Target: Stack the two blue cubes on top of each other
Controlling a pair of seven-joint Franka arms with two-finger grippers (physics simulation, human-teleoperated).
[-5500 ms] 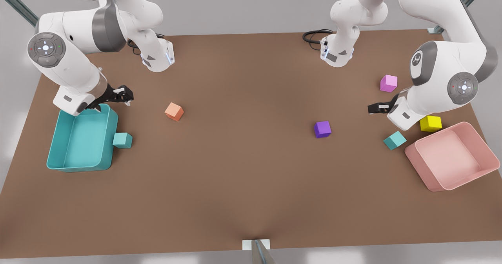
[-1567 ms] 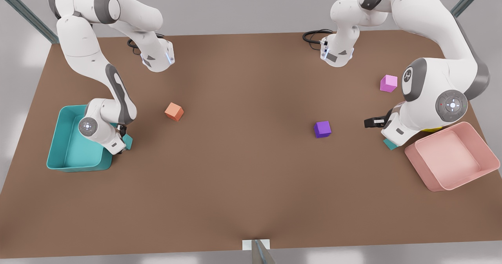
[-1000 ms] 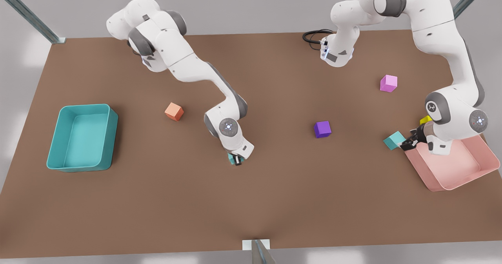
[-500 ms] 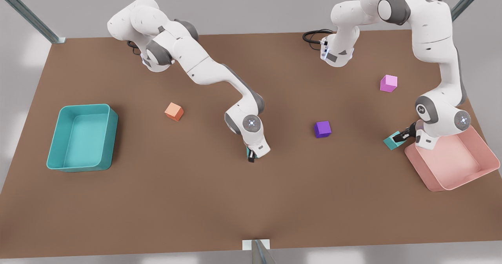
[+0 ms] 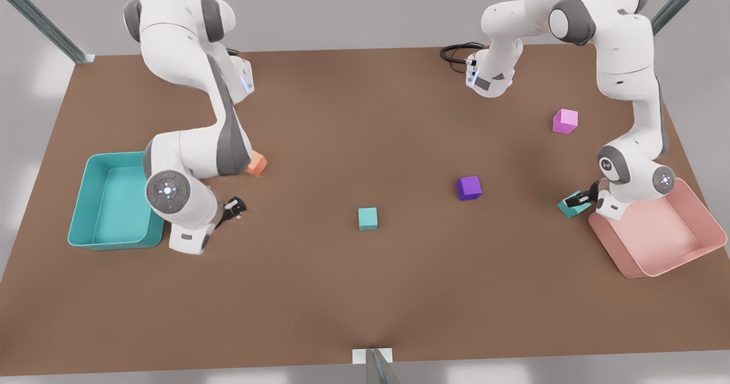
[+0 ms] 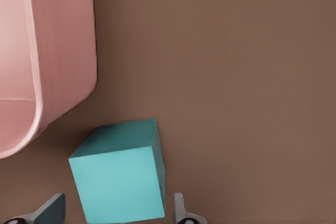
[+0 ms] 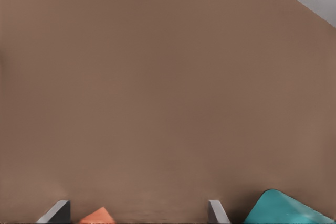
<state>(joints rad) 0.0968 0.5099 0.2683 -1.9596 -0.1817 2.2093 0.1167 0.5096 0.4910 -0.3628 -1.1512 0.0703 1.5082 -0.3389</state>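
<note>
Since the right pincer (image 5: 235, 207), spread, dropped one cube (image 5: 368, 218) mid-table and retreated, the left pincer (image 5: 577, 201), spread, straddles the other cube (image 6: 119, 172), not yet gripped.

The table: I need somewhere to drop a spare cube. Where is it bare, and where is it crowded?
Bare: the near strip of the table, and between the orange cube and purple cube. Crowded: by the pink bin, where the left gripper straddles a teal cube, and by the teal bin, near the open right gripper.
</note>
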